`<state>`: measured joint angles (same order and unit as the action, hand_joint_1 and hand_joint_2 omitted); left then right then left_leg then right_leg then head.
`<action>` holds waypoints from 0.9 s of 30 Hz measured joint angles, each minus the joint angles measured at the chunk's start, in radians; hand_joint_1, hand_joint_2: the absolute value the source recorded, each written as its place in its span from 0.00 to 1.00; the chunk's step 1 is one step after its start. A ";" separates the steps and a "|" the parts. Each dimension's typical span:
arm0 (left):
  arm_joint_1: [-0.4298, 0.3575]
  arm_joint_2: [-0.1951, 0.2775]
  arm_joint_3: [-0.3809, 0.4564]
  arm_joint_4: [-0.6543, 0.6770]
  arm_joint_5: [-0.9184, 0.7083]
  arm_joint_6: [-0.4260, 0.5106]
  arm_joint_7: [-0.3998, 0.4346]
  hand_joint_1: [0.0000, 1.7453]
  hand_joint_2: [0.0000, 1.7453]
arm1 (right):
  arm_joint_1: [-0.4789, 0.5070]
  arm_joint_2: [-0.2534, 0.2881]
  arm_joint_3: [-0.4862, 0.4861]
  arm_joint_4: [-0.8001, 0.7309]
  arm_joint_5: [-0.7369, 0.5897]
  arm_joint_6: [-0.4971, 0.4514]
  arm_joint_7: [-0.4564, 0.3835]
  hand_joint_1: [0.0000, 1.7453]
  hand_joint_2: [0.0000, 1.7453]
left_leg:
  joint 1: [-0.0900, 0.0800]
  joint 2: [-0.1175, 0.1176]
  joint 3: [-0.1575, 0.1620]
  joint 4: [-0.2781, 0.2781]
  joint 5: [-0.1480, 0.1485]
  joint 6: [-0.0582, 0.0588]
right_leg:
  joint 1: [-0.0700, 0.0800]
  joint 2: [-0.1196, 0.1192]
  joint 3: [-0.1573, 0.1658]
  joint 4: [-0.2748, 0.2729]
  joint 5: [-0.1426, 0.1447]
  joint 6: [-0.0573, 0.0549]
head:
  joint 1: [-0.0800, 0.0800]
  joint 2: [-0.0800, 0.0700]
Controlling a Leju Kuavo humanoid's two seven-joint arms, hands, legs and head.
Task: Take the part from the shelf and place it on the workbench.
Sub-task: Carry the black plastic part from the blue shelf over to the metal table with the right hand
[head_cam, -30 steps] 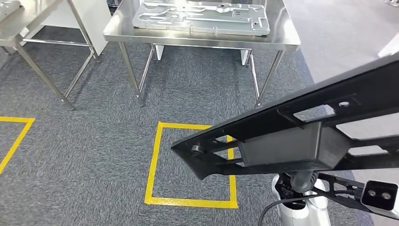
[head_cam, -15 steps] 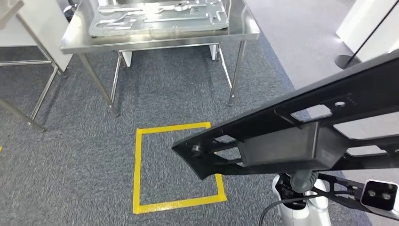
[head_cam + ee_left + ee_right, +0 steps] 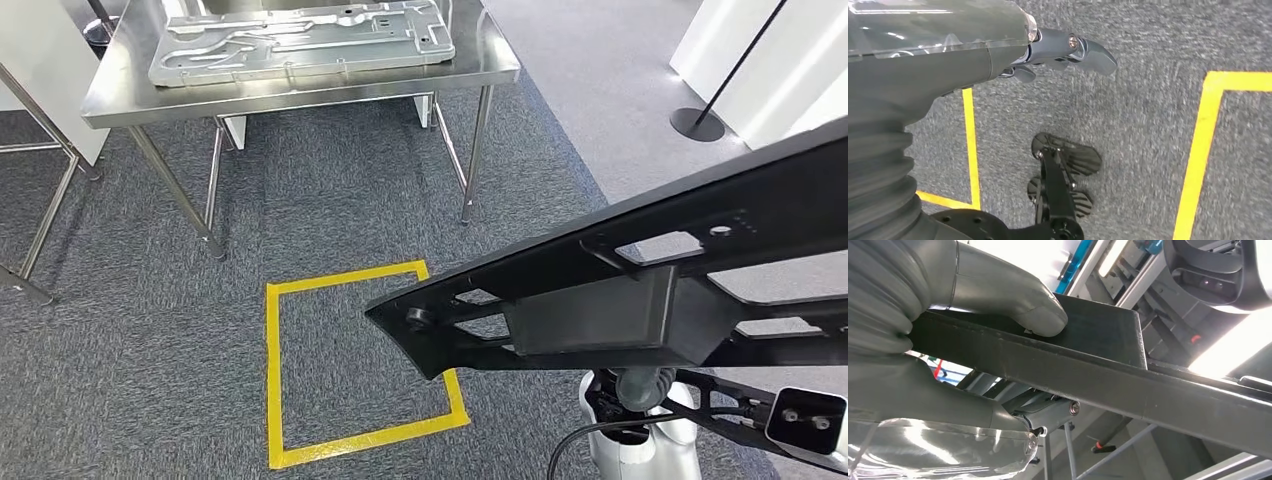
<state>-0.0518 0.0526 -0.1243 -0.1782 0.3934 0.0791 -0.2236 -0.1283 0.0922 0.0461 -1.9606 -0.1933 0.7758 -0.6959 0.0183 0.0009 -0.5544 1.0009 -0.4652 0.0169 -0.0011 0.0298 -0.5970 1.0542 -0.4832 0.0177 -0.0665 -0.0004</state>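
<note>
The right hand (image 3: pixel 948 355) grips the part (image 3: pixel 640 290), a long black frame with cut-out openings and a box-like section near its middle; in the right wrist view the thick grey thumb presses on the upper face of the part's flat bar while the other fingers (image 3: pixel 933 405) wrap under it, so the bar is clamped between them. In the head view the part is held in the air and slants across the right half of the picture, its pointed end with a small round boss hanging over the right side of a yellow taped square (image 3: pixel 350 370) on the grey carpet (image 3: pixel 150 330). Well beyond it stands the steel surface (image 3: pixel 480 72), a workbench on thin metal legs, which carries a large silvery plate (image 3: pixel 300 42) with ribs and slots. The part is well apart from that surface. The left hand (image 3: pixel 1058 52) hangs over the carpet and holds nothing; its dark fingers look loosely bent, and how far apart they stand cannot be told from the left wrist view. Under it the carpet bears more yellow tape lines. At the far right of the head view a dark round base (image 3: pixel 697 124) with a thin pole stands on smoother grey floor beside white panels.
</note>
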 joint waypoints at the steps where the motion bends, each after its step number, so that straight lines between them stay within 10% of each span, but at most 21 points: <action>1: 0.000 0.000 0.000 0.000 -0.001 -0.001 -0.001 0.00 1.00 | 0.001 0.000 -0.001 -0.002 0.003 -0.004 0.000 1.00 1.00 | 0.001 0.002 0.002 -0.002 0.000 0.004 | -0.002 -0.008 -0.026 0.054 -0.028 0.004 | 0.000 0.000; 3: 0.000 0.001 0.000 0.000 -0.004 -0.003 -0.003 0.00 1.00 | 0.004 0.003 -0.001 -0.004 0.010 -0.011 0.000 1.00 1.00 | 0.000 0.004 0.003 -0.002 -0.002 0.006 | -0.006 -0.019 -0.103 0.196 -0.086 0.010 | 0.000 0.000; 5: 0.001 0.001 0.000 0.000 -0.005 -0.004 -0.004 0.00 1.00 | 0.009 0.005 -0.001 -0.004 0.013 -0.016 0.000 1.00 1.00 | 0.000 0.006 0.007 -0.002 -0.007 0.005 | -0.009 -0.022 -0.143 0.255 -0.086 0.013 | 0.000 0.000; 10: 0.000 0.001 0.000 0.000 -0.005 -0.006 -0.004 0.00 1.00 | 0.010 0.008 -0.001 -0.009 0.014 -0.022 0.000 1.00 1.00 | -0.004 0.007 0.028 0.000 -0.028 -0.014 | -0.005 -0.038 -0.014 -0.026 0.052 -0.004 | 0.000 0.000; 15: -0.002 0.001 0.000 0.000 -0.005 -0.007 -0.006 0.00 1.00 | 0.010 0.016 0.000 -0.015 0.015 -0.022 0.000 1.00 1.00 | -0.002 0.011 0.020 0.034 -0.061 -0.040 | -0.004 -0.030 0.000 -0.049 0.042 -0.034 | 0.000 0.000; 19: 0.000 0.002 0.000 0.000 -0.005 -0.007 -0.006 0.00 1.00 | 0.011 0.023 0.000 -0.017 0.015 -0.022 0.000 1.00 1.00 | -0.001 0.008 -0.116 0.284 -0.154 -0.048 | 0.000 -0.026 0.018 -0.051 0.028 -0.049 | 0.000 0.000; 21: 0.003 0.002 0.000 0.000 -0.005 -0.007 -0.006 0.00 1.00 | 0.013 0.024 0.000 -0.017 0.015 -0.022 0.000 1.00 1.00 | -0.002 0.008 -0.135 0.283 -0.113 -0.044 | 0.004 -0.020 0.032 -0.051 0.018 -0.049 | 0.000 0.000; 24: 0.004 0.005 0.000 0.000 -0.005 -0.007 -0.006 0.00 1.00 | 0.013 0.024 0.001 -0.017 0.015 -0.022 0.000 1.00 1.00 | -0.008 0.005 -0.062 0.086 0.006 -0.024 | 0.009 -0.015 0.056 -0.050 -0.001 -0.043 | 0.000 0.000; 27: 0.001 0.008 0.000 0.000 -0.005 -0.007 -0.007 0.00 1.00 | 0.013 0.025 0.002 -0.017 0.015 -0.023 0.000 1.00 1.00 | -0.017 0.005 -0.034 0.012 0.013 -0.006 | 0.009 -0.013 0.060 -0.045 -0.005 -0.026 | 0.000 0.000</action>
<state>-0.0509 0.0607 -0.1240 -0.1781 0.3883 0.0721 -0.2310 -0.1150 0.1167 0.0482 -1.9780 -0.1783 0.7532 -0.6955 0.0016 0.0056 -0.5884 1.0129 -0.4524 0.0106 0.0077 0.0170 -0.5366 1.0088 -0.4880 -0.0083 -0.0666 -0.0004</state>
